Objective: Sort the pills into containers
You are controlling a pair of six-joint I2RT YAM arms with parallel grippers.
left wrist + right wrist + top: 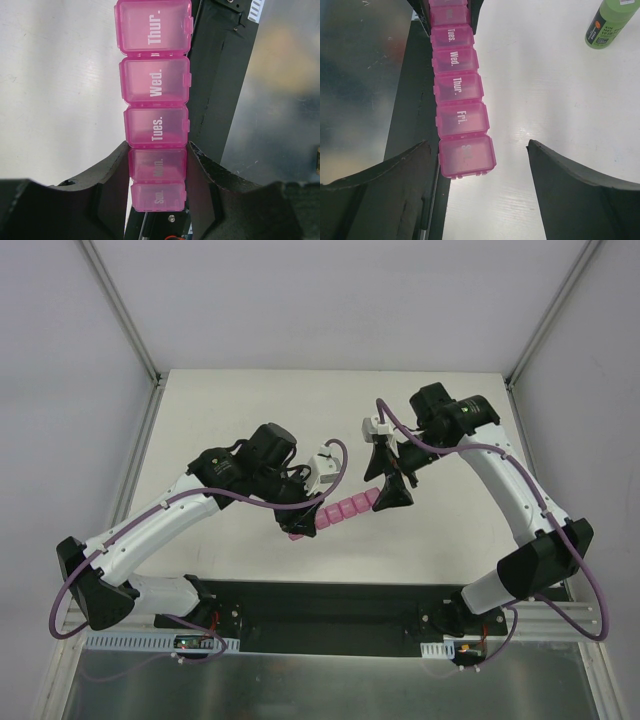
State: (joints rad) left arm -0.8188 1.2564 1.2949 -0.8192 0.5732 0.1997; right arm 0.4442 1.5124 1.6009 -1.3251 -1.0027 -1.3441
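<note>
At the middle of the table (230, 410), between the two arms, the pink pill organizer (338, 512) spans gripper to gripper.
Its long axis runs from the left gripper (159, 167), fingers clamped across the Mon. compartment, to the right gripper (479, 150), whose fingers stand wide apart. The end compartment past Fri. lies between them, off-centre, seemingly touching neither.
</note>
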